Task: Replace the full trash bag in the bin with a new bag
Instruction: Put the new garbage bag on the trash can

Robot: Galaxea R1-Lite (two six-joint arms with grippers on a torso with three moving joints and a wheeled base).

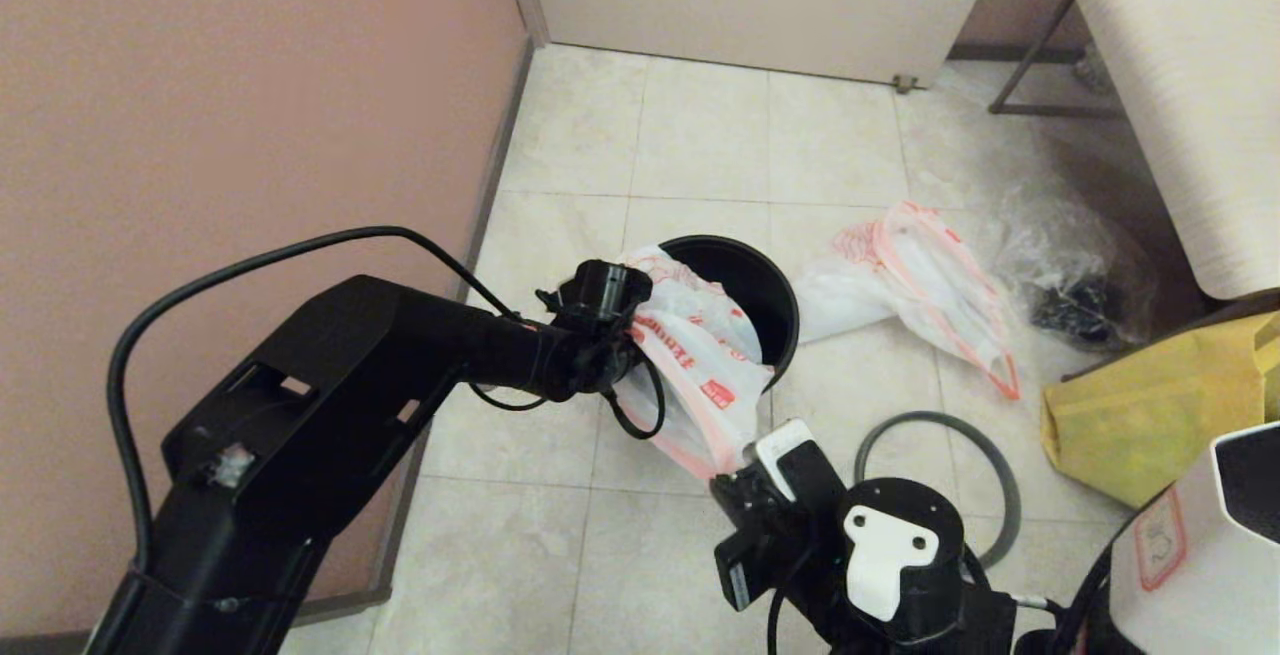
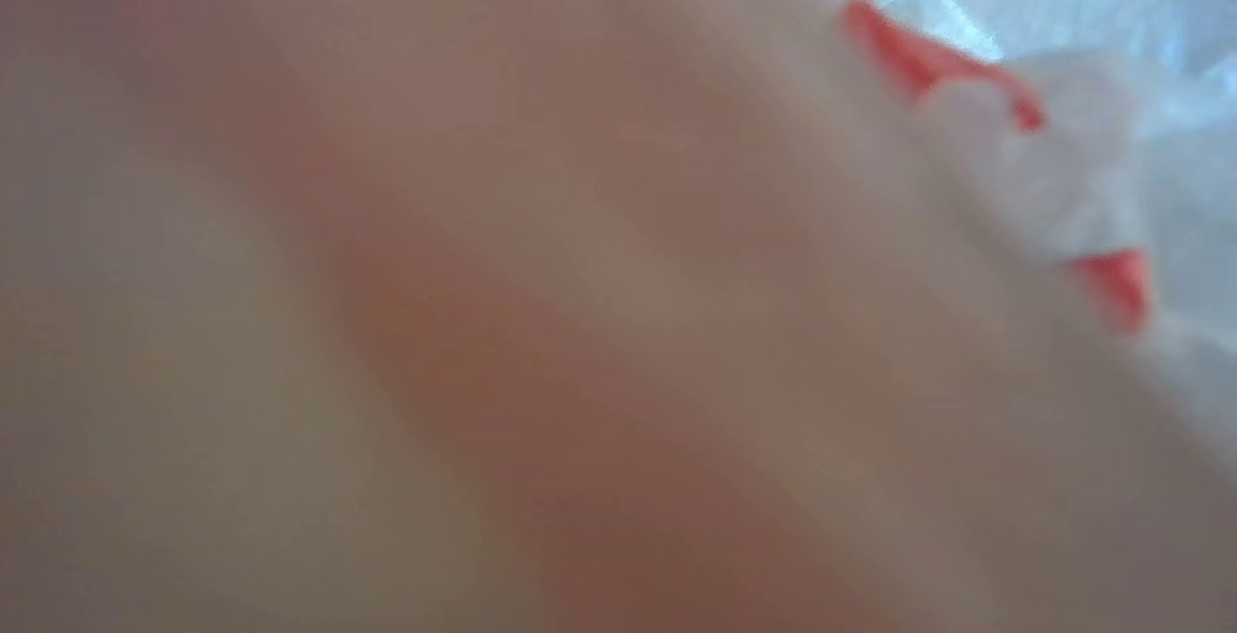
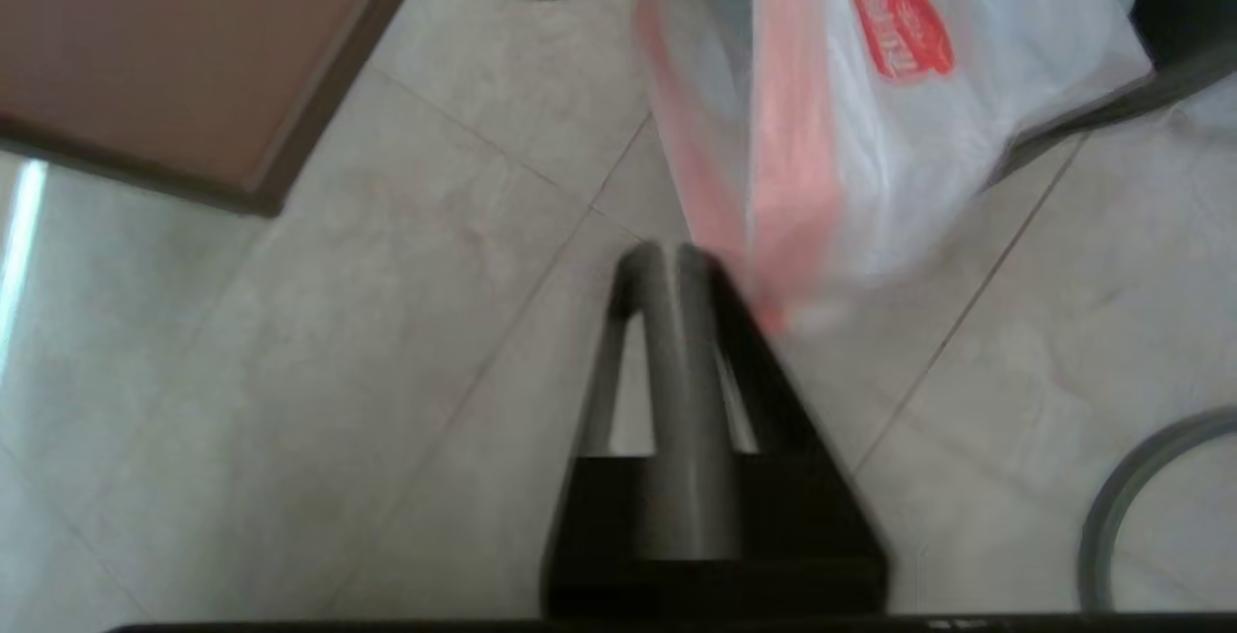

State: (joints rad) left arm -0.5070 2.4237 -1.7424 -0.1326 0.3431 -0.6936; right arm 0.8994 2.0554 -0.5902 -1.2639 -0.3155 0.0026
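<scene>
A: Head view, new bag: draped over the near rim of the bin, lower end hanging outside toward the floor. Bin stands upright on the tiles.

B: Grippers?

A: Left gripper at the bag's upper edge by the rim, fingers pinched on the plastic. Left wrist view is mostly a blur of white film and orange edge, so the grip looks likely rather than certain. Right gripper has its fingers closed, tips touching the bag's lower orange edge.

B: Surroundings?

A: Grey hoop flat on the floor beside the right arm. Full trash bag lies right of the bin, clear crinkled bag beyond it, yellow bag nearer.
</scene>
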